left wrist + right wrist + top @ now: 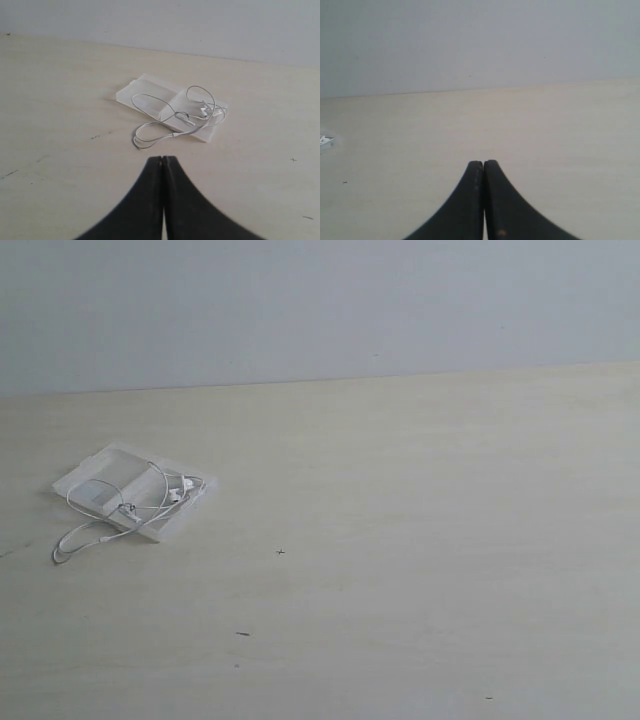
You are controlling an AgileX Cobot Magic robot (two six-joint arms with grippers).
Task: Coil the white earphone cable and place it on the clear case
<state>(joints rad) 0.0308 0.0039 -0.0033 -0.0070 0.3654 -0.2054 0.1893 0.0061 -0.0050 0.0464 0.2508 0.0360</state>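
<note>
The left gripper (163, 159) and the right gripper (483, 163) each have their fingers pressed together, holding nothing. Farther off, on the left of the table (400, 540), the white earphone cable (174, 134) lies loosely looped on the clear case (135, 90) (one loop spills off its near edge).

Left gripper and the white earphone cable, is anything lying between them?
Only bare table between the left gripper and the white earphone cable, seen in the left wrist view.
</note>
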